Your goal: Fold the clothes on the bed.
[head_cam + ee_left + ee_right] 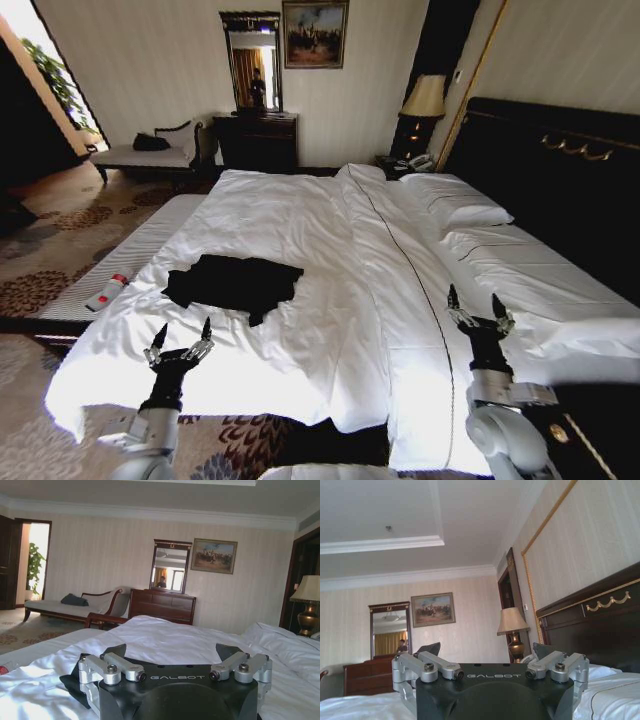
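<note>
T-shirt [235, 283], black and crumpled, lies on the bed [330, 240] toward its left edge. Left gripper [181, 336] hangs near it, jaws wide open, empty. Right gripper [476, 304], likewise open and empty, hangs beside the pillows [455, 205].

Bed [300, 215]: one
Black T-shirt [235, 282]: one, on the bed
Pillows [455, 205]: two counted, at the bed's headboard end
Bottle [106, 292]: one, beside the bed
Grippers: two, left [180, 338] and right [478, 305], at the bed's near edge, jaws apart
Lamp [424, 100]: one, beside the bed's headboard
</note>
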{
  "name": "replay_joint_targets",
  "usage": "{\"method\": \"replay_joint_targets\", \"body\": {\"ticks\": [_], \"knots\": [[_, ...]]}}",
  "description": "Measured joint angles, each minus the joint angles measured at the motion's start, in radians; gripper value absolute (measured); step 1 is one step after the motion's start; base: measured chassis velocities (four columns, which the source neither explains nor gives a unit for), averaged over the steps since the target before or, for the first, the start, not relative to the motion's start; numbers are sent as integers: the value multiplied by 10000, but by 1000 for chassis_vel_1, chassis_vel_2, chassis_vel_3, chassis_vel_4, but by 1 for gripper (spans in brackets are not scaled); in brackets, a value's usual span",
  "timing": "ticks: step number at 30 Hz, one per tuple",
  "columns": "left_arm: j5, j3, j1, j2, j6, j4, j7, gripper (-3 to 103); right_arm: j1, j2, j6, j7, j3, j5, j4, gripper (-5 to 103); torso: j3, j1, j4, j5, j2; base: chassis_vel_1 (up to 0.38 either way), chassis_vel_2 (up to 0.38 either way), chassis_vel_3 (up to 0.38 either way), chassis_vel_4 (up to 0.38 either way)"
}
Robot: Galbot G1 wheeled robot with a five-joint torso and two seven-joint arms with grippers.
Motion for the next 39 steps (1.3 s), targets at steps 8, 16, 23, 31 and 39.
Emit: {"method": "replay_joint_targets", "body": {"ticks": [8,16,23,31,39], "knots": [[-27,-3,-61,109,-12,-134,-142,100,-7,-594,-1082,-209,-125,28,143,100,1,0,5,-1,0,0,0,0,0],[-289,22,-289,314,11,-23,-182,100,-395,-679,-1313,-160,-126,188,577,100,0,1,1,-1,0,0,0,0,0],[-361,86,-209,568,59,-88,-141,100,-657,-223,-1033,-716,-113,-210,551,100,0,0,0,0,0,0,0,0,0],[-349,166,-127,977,-129,-167,660,100,-688,-87,-1235,-715,-150,-536,491,100,0,0,1,-1,0,0,0,0,0],[-870,107,9,1204,-102,-599,759,100,-709,-50,-1237,-634,-141,-610,472,100,0,0,2,1,0,0,0,0,0]]}}
